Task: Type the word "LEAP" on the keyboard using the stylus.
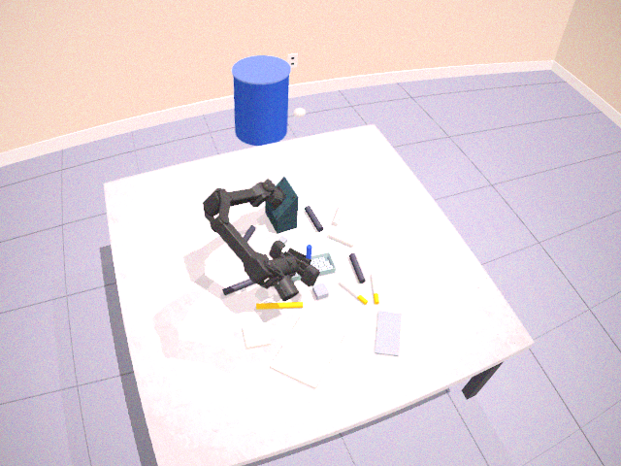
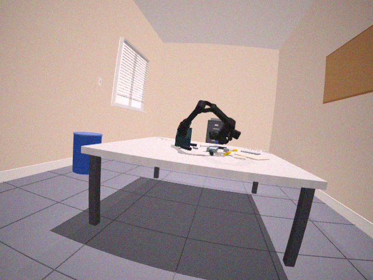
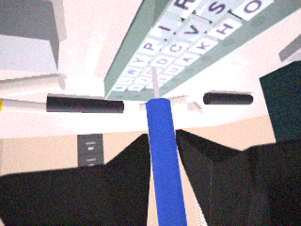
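My gripper is shut on the blue stylus, which points away from the fingers with its thin pale tip forward in the wrist view. The teal keyboard lies under the gripper, with white letter keys in slanting rows. In the wrist view the tip overlaps the middle row, just left of the D key and below the P key. Whether it touches a key cannot be told. The arm hides the keyboard's left part in the top view.
A grey block lies close beside the keyboard. Black cylinders lie around it. A yellow bar, yellow-ended sticks and a grey pad lie farther off.
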### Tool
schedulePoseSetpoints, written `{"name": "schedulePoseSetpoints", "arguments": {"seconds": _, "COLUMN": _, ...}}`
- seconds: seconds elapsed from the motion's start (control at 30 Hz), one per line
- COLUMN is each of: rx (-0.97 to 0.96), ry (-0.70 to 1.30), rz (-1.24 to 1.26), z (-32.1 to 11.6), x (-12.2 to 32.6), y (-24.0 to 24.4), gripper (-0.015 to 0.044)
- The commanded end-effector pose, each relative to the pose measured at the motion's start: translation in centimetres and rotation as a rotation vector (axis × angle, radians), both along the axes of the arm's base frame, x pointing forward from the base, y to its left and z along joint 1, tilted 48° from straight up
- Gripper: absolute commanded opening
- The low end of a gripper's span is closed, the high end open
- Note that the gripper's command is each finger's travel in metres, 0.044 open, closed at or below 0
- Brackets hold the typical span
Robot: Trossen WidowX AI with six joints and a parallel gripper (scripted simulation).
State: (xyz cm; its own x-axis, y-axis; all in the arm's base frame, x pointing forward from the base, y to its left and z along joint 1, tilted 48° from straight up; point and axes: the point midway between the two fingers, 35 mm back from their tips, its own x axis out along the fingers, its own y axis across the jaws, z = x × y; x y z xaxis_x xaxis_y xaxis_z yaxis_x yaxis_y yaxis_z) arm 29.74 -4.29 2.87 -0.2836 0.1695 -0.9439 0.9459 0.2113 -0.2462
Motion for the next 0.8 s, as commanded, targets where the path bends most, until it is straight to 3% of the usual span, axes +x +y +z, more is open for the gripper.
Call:
{"name": "schedulePoseSetpoints", "arguments": {"seconds": 0.0, "rx": -0.004, "ry": -0.001, "rz": 0.004, "z": -0.22, "x": 0.05, "y": -0.33, "gripper": 0.0081}}
{"name": "schedulePoseSetpoints", "arguments": {"seconds": 0.77, "rx": -0.004, "ry": -0.001, "rz": 0.004, "z": -0.37, "x": 0.16, "y": -0.66, "gripper": 0.0081}}
